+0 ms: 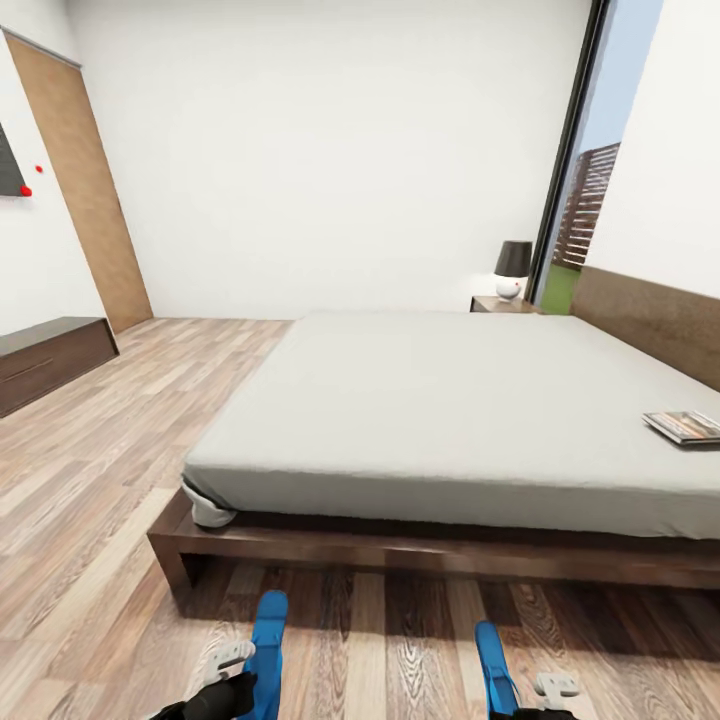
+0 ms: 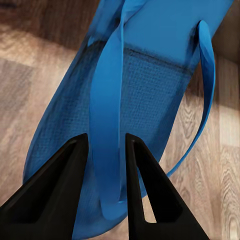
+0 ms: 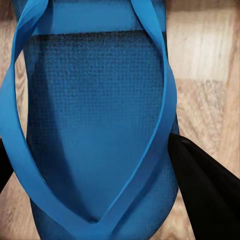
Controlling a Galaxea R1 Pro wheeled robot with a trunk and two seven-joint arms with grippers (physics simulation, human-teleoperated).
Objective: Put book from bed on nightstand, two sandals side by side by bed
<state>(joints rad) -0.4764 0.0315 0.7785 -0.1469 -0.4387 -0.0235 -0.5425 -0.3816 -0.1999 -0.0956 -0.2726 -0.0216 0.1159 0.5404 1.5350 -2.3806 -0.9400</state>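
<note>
The book (image 1: 685, 426) lies on the pale grey mattress of the bed (image 1: 440, 420), near its right side. A dark nightstand (image 1: 503, 304) stands beyond the bed by the window. Two blue sandals lie lengthwise over the wood floor in front of the bed frame, the left sandal (image 1: 268, 645) and the right sandal (image 1: 492, 660), a wide gap apart. My left gripper (image 2: 105, 137) is shut on the left sandal's strap (image 2: 106, 125). My right gripper (image 3: 85, 140) is spread wide, one black finger (image 3: 200, 190) at the edge of the right sandal (image 3: 95, 125).
A black-shaded lamp (image 1: 512, 266) stands on the nightstand. Left of it, a low dark cabinet (image 1: 45, 360) sits against the left wall, with a wooden door (image 1: 90, 200) behind it. Open plank floor (image 1: 110, 480) stretches left of the bed. The window (image 1: 585, 200) is at the back right.
</note>
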